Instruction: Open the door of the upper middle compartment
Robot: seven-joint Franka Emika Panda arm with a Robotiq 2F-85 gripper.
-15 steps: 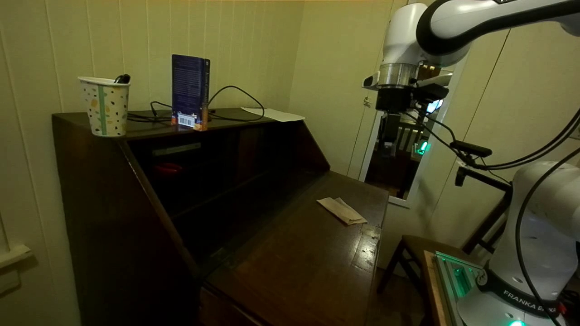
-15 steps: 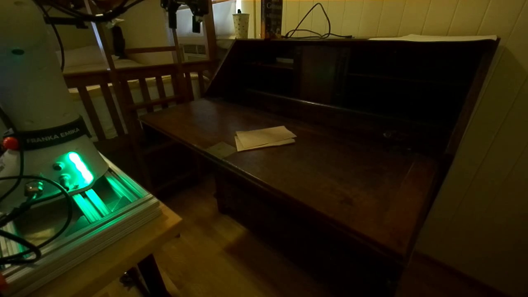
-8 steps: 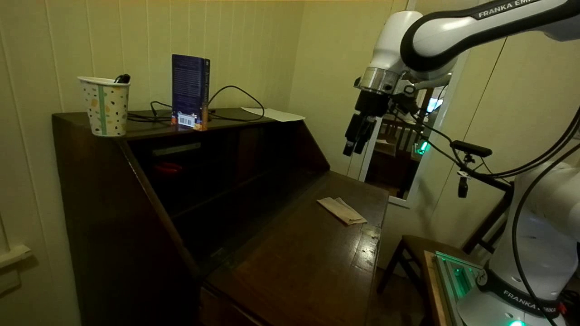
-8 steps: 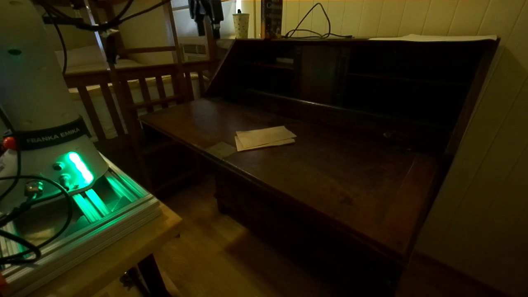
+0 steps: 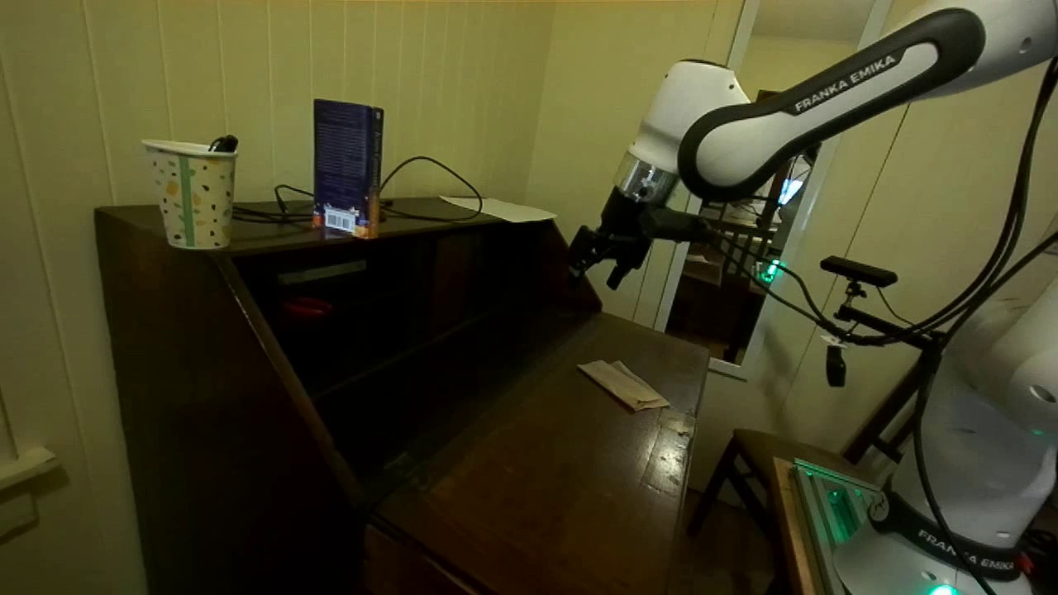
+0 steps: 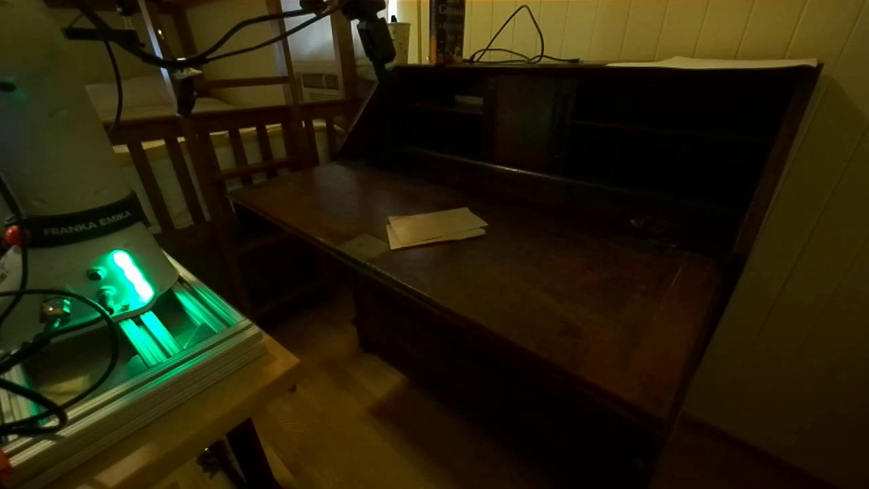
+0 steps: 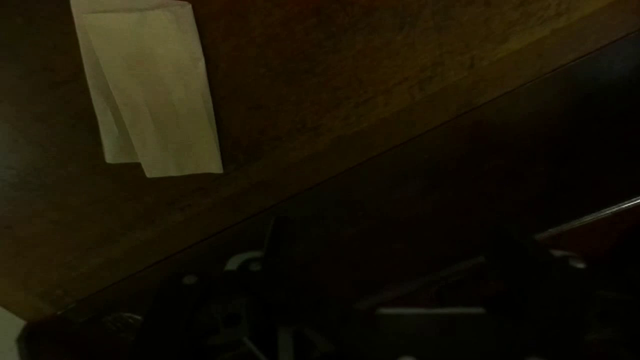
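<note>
Holds arm (image 5: 826,103) bent & sloping down to wrist (image 5: 645,179) in an exterior view; hangs gripper (image 5: 593,279) below, tilted, w/ wide gap betw. fingers (image 7: 280,250), v. dark in wrist view.

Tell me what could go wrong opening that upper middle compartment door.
The door sits in deep shadow with no clear grip point, so the open gripper might miss its hold. A knock against the desk could topple the upright book or tip the patterned cup, both standing on its top.
</note>
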